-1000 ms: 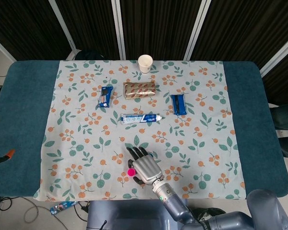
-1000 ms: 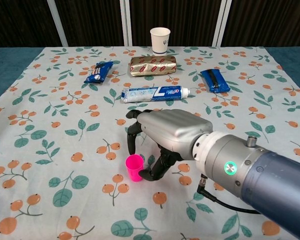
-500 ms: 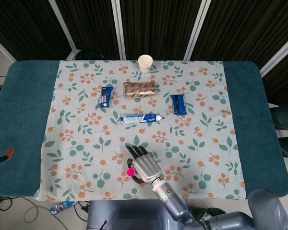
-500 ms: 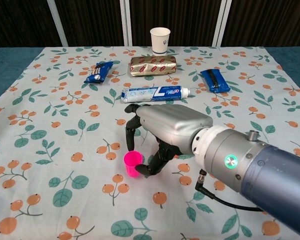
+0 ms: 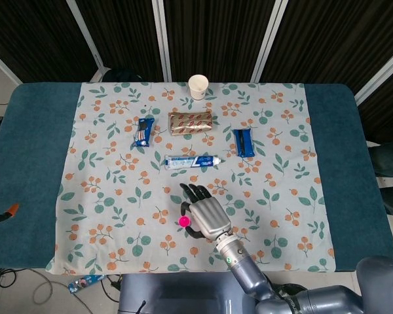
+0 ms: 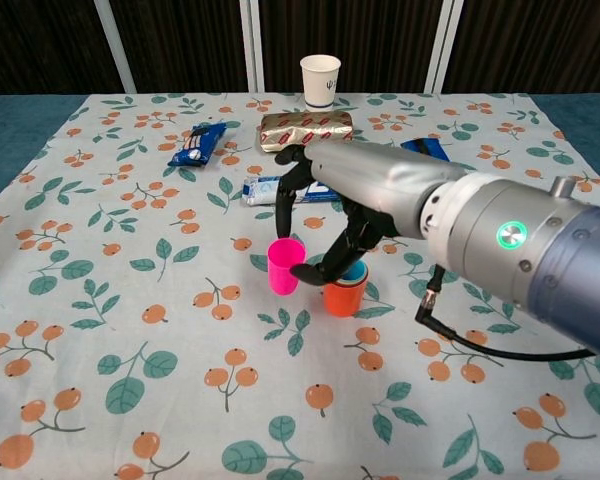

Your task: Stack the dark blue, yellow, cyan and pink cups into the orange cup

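Since a second ago I'm lifting the pink cup (image 6: 284, 266), pinching it in my right hand (image 6: 355, 195) just left of the orange cup (image 6: 345, 293), lining up to drop it in.

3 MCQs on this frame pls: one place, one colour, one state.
1. Where is the orange cup?
A. right beside the pink cup
B. next to the paper cup
C. at the table's left edge

2. What colour shows inside the orange cup's top?
A. yellow
B. cyan
C. white

3. The pink cup is:
A. lying on its side
B. nested in the stack
C. held upright by the right robot hand

Key: 1 A, the chest view shows them side by side. 2 B, a cyan rim sits inside. 3 C, fingers grip it, mouth up.
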`<move>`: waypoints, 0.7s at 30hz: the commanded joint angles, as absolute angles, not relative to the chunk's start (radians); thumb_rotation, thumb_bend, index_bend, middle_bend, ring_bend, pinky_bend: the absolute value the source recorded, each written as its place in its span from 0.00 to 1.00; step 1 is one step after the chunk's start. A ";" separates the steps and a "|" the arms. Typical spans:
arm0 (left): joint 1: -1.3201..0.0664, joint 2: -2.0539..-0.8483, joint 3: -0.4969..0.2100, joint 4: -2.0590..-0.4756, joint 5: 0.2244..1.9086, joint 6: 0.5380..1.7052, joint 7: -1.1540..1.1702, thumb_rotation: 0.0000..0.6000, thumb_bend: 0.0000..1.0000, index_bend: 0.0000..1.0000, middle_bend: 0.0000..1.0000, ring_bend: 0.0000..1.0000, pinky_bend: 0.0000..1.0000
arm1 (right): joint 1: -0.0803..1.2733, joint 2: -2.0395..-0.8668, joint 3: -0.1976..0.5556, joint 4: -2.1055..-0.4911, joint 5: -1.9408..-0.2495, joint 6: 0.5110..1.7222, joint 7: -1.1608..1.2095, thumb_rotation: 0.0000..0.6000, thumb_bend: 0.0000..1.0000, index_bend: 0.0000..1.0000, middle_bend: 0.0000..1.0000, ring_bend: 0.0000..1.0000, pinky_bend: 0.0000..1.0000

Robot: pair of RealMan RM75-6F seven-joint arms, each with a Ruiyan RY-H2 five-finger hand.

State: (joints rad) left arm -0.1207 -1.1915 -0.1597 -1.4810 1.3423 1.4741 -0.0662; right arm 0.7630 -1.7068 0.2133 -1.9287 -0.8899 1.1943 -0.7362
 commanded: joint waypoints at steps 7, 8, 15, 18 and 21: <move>-0.120 -1.191 -0.160 -1.482 1.343 1.475 -0.066 1.00 0.12 0.11 0.01 0.00 0.00 | 0.766 -1.639 0.229 -1.949 -0.857 1.205 -0.739 1.00 0.41 0.50 0.00 0.04 0.11; -0.120 -1.191 -0.159 -1.483 1.343 1.475 -0.065 1.00 0.12 0.11 0.01 0.00 0.00 | 0.767 -1.634 0.230 -1.947 -0.853 1.204 -0.738 1.00 0.41 0.50 0.00 0.04 0.12; -0.119 -1.192 -0.161 -1.483 1.341 1.476 -0.063 1.00 0.12 0.11 0.01 0.00 0.00 | 0.767 -1.598 0.216 -1.948 -0.844 1.189 -0.720 1.00 0.41 0.50 0.00 0.04 0.12; -0.120 -1.192 -0.161 -1.484 1.341 1.476 -0.062 1.00 0.12 0.11 0.01 0.00 0.00 | 0.765 -1.590 0.207 -1.948 -0.847 1.187 -0.712 1.00 0.41 0.50 0.00 0.04 0.12; -0.119 -1.192 -0.162 -1.484 1.341 1.479 -0.062 1.00 0.12 0.11 0.01 0.00 0.00 | 0.763 -1.585 0.197 -1.946 -0.852 1.189 -0.707 1.00 0.41 0.50 0.00 0.04 0.12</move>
